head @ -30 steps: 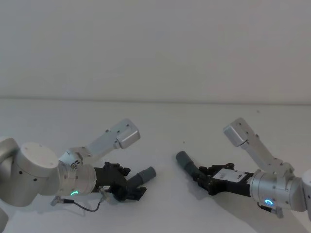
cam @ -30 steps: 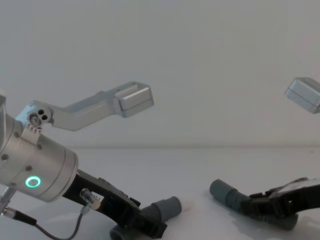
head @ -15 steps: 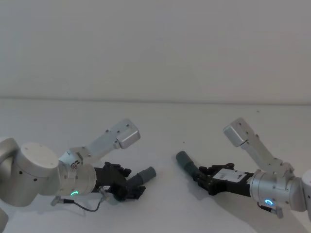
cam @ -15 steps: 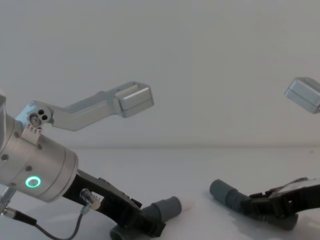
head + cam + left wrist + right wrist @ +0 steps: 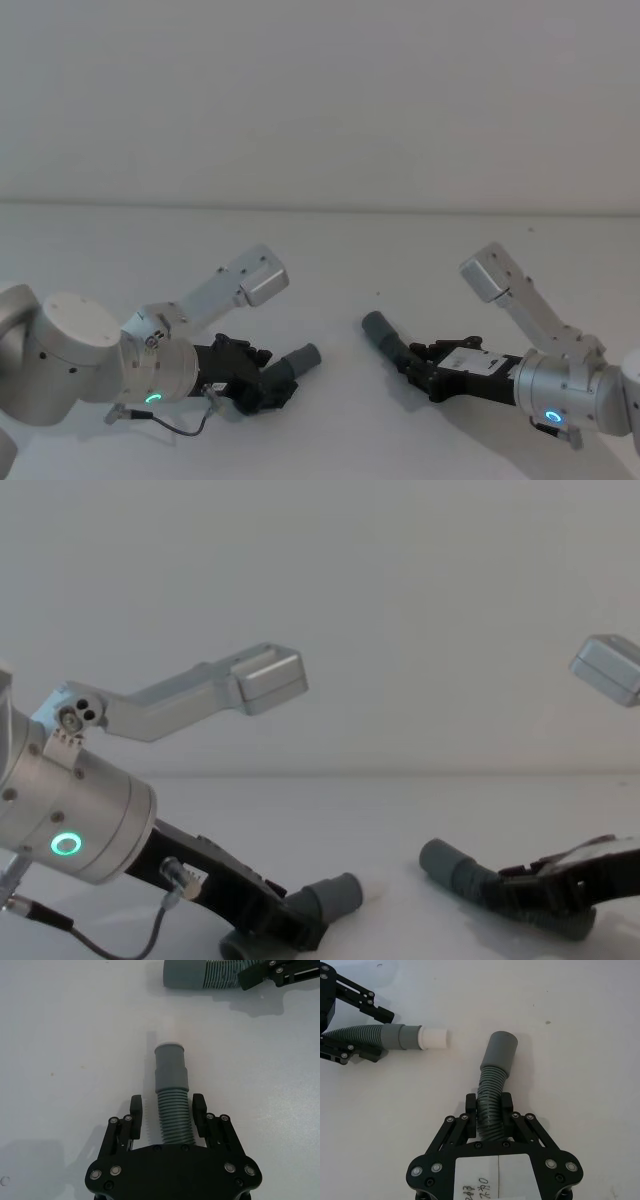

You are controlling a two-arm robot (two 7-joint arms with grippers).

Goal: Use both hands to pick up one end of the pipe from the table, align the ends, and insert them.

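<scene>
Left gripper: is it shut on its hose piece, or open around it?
Open. The left gripper straddles its hose piece; white table shows between one finger and the ribs.

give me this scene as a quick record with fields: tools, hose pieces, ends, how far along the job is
left tool: open, fingers either side of the left hose piece, gaps showing
right tool: shut on the right hose piece
left cuff: free, white tip at its mouth
right cuff: free, angled off from the left one
ends: apart, not aligned, not inserted
table: white, both pieces low near its front
</scene>
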